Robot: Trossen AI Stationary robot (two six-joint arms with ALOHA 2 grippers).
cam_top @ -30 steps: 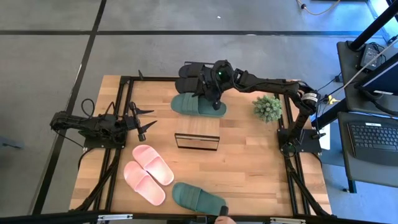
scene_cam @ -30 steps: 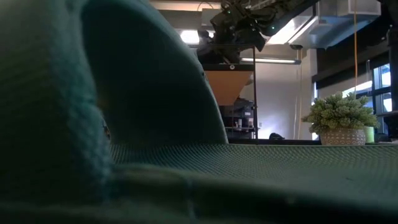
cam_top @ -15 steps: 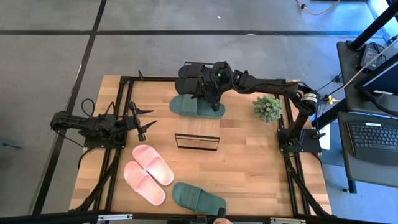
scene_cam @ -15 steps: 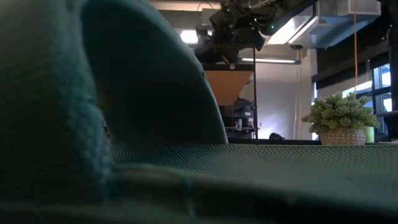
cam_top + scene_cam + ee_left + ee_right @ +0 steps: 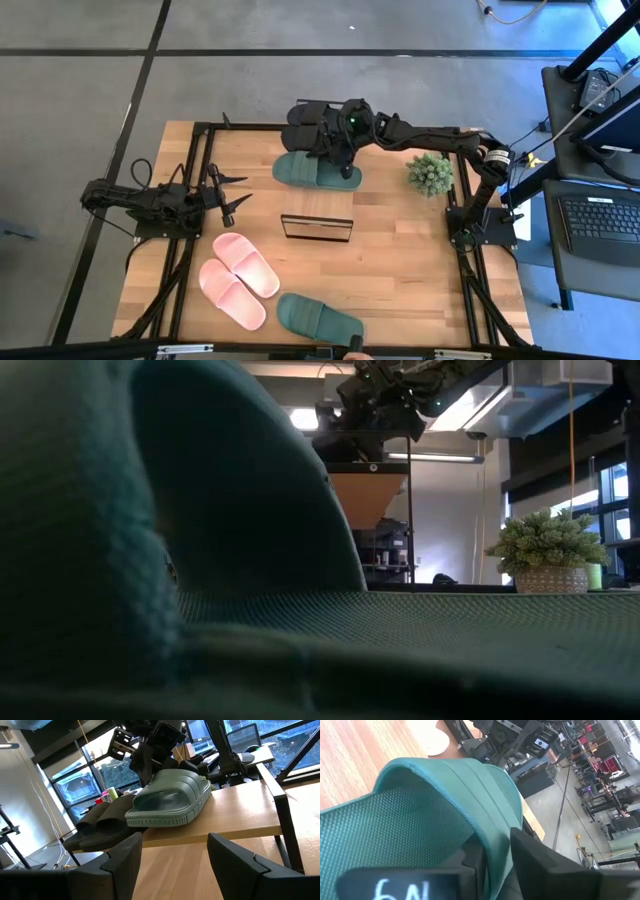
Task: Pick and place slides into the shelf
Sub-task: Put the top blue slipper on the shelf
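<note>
My right gripper (image 5: 338,143) is opening on a dark green slide (image 5: 318,168) on the shelf's top board (image 5: 240,820), next to the black pair (image 5: 305,122). In the left wrist view this green slide (image 5: 170,800) lies flat beside the black slides (image 5: 107,822). The shelf's near end (image 5: 317,228) shows mid-table. The pink pair (image 5: 240,278) and the second green slide (image 5: 320,318) lie soles-down on the table near its near edge. That second green slide (image 5: 200,560) fills the low view. My left gripper (image 5: 232,195) waits open at the table's left. My right gripper is letting go of the green slide at the side of its wide strap (image 5: 495,835). One finger (image 5: 470,865) is inside under the strap and the other (image 5: 540,865) is outside. The fingers come at a slant, pointing more sideways than down. The sole looks to lie flat on the shelf board.
A small potted plant (image 5: 430,173) stands on the table to the right of the shelf, close under my right arm. Black frame rails run along the table's left and right sides. Bare wood lies between the shelf's near end and the pink pair.
My right gripper, now opening on the green slide, has edged slightly toward the table's left, and the slide has shifted that way with it. The left arm has kept still.
</note>
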